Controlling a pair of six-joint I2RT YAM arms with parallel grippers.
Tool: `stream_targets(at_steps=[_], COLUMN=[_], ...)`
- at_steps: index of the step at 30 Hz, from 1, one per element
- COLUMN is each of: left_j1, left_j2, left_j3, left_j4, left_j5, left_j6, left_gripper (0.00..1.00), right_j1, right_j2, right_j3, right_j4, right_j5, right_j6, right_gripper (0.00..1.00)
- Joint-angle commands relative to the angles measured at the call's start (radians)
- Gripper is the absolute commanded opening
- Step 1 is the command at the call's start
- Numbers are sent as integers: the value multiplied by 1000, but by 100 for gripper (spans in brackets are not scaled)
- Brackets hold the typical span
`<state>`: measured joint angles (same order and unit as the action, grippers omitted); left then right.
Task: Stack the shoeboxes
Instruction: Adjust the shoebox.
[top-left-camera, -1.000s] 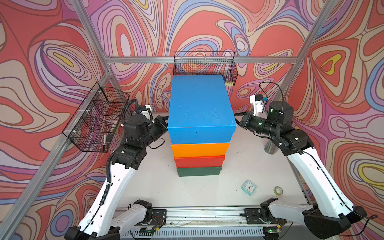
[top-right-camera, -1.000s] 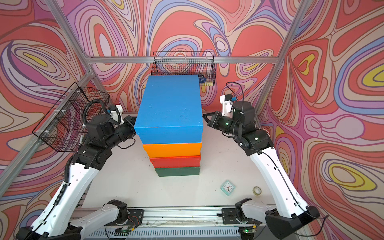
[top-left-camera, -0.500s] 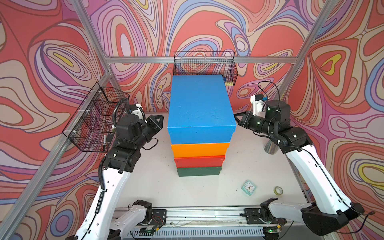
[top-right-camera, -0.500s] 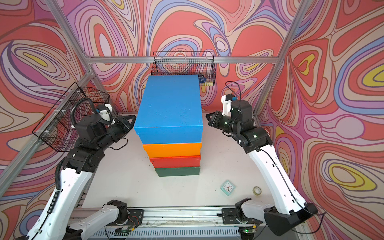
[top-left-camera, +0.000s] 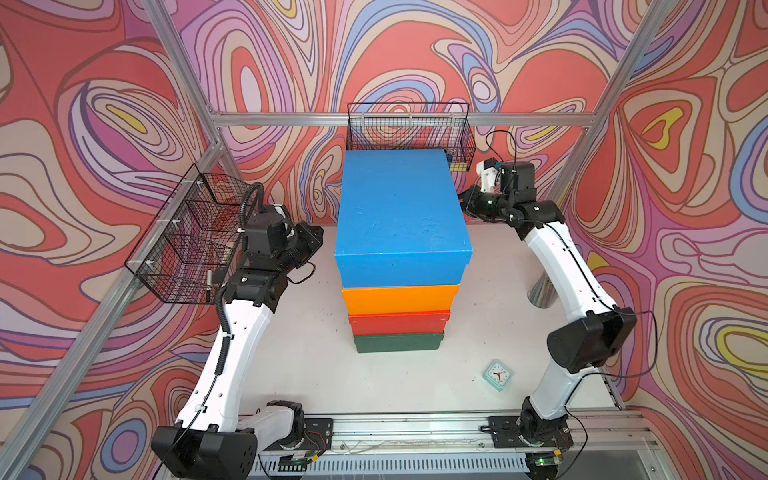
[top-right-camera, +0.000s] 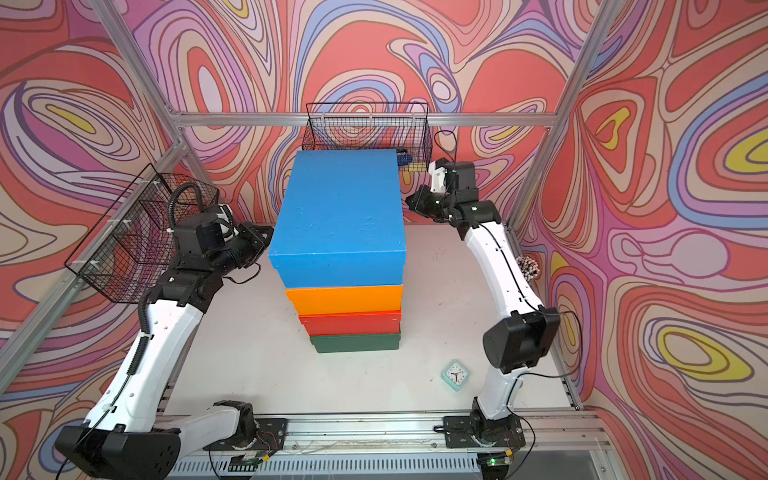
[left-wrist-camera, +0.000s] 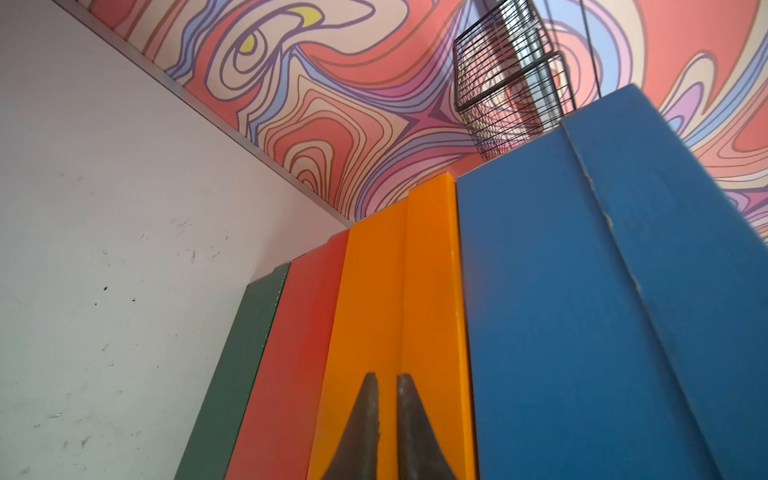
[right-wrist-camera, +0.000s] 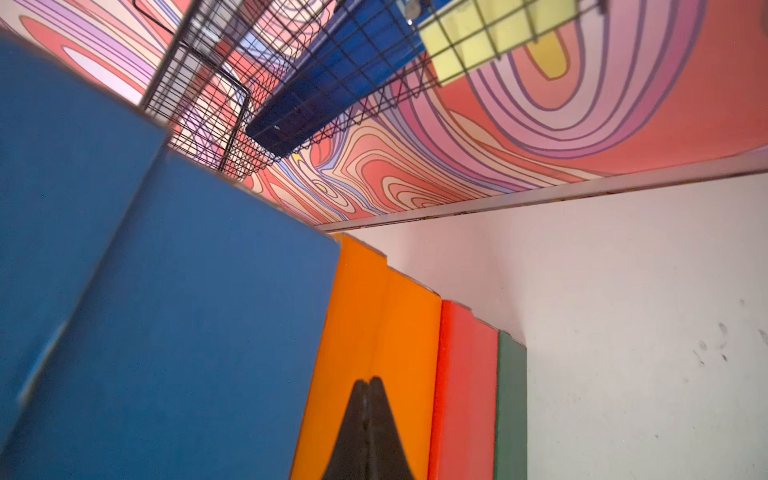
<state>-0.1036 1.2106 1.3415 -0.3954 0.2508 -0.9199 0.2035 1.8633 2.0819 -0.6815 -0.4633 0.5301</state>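
Blue shoebox (top-left-camera: 401, 208) tops the centre-frame pile over orange box (top-left-camera: 401, 299), red box (top-left-camera: 399, 323) and green box (top-left-camera: 397, 343) on the table (top-left-camera: 311, 365). The left arm has just backed away; the right has moved toward the back, still close to the blue box: left fingers (left-wrist-camera: 365, 419) nearly together, right fingers (right-wrist-camera: 353, 424) pressed together, both empty. Stacking looks finished.

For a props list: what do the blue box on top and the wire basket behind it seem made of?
Blue box: probably cardboard with a matte coloured skin; an edge shows pale chips where the colour has worn. Basket: thin black wire grid, likely coated metal; the wall shows through it.
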Motion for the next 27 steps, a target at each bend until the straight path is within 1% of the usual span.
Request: stream_targets(at_steps=[1,4,6,15,23,27], left_j1=[8,8,8,8,8,8], left_j2=[42,79,98,145,162,216], left_j3=[37,50,57,61,61,80], left_j4=[61,82,91,122,124,188], left_j5=[34,48,50,67,71,66], left_j6=[-28,-39,-45,-61,-65,-65], left_gripper=[14,14,14,14,14,13], right_j1=[0,0,0,12,14,16], right_j2=[64,115,134,155,136,92], right_j3=[114,168,177,148,133,66], right_j4=[-47,-41,-22,97,63,88], right_j5=[-69,-97,-132,-300,-242,-203], right_j6=[-30,-11,6,77,52,55], right_gripper=[1,1,1,2,2,2])
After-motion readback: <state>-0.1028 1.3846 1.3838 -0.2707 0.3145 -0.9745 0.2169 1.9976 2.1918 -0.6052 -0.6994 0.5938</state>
